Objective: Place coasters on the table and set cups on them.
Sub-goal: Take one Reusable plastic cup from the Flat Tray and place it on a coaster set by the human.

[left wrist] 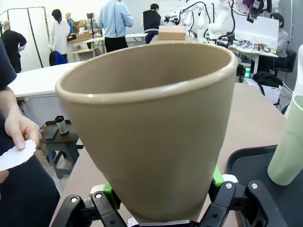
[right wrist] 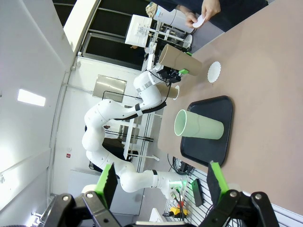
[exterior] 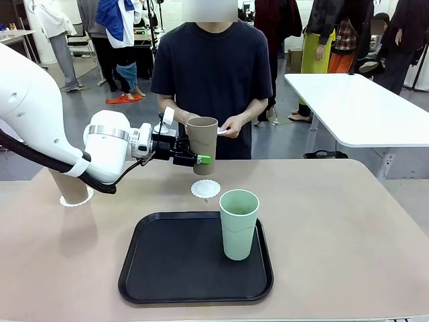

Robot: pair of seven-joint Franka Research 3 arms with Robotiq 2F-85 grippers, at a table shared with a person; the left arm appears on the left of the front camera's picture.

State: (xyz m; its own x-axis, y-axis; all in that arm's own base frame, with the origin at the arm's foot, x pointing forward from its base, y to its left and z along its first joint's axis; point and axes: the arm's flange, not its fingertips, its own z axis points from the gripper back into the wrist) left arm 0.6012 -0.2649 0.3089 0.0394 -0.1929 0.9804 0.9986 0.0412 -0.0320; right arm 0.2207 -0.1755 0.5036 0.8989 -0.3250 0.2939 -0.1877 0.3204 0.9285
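"So, where is the brown cup (exterior: 202,144)?"

"In my left jaws, clamped on its lower wall from the side. It hangs upright just above the free coaster (exterior: 205,188) on the counter (exterior: 348,228)."

"How do you set it down well?"

"I'd centre the base over the lace and lower it straight. I'd let go only once it sits flat. The paper looks light, so I reckon any sideways drag would shift it."

"And your arms?"

"My left arm reaches in from my left, wrist level, fingers pointing across the middle. My right jaws are apart with nothing between them, held well back from the work."

"The rest?"

"The green cup (exterior: 238,223) waits on the tray (exterior: 154,268). Another cup (exterior: 70,186) stands on its coaster (exterior: 84,200). The person's hand (exterior: 232,126) holds a third coaster (left wrist: 14,156)."
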